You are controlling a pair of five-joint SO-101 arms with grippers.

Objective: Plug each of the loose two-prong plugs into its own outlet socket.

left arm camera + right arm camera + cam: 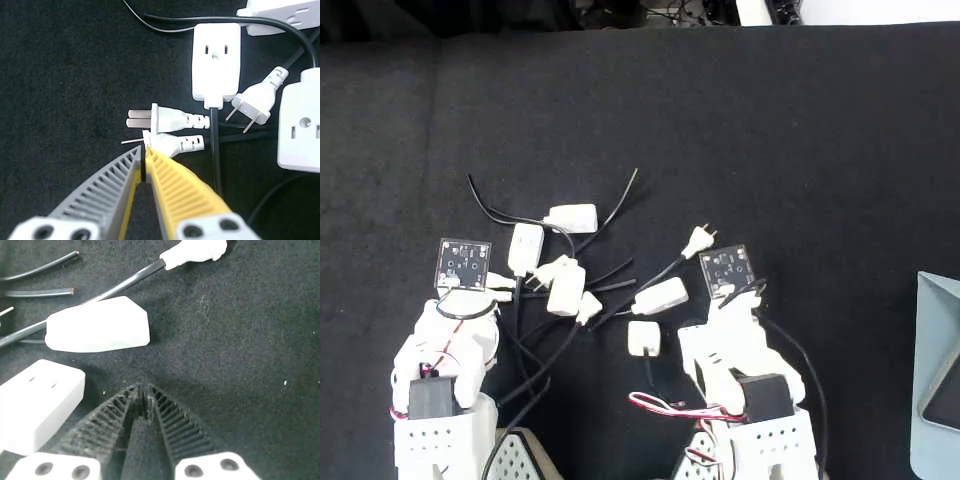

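Left wrist view: left gripper (144, 156) is clenched, empty, beside a two-prong plug (172, 145); right gripper (144, 392) is hovering clenched, empty, near an outlet socket (97, 330).

Robotics lab bench, black cloth table (800, 130), left arm (445, 355) and right arm (740, 365) alongside

Matt fabric tabletop (800, 130), smooth plastic outlet socket (216, 65), dull metal plug prongs (137, 119), ribbed plastic left gripper (144, 152)
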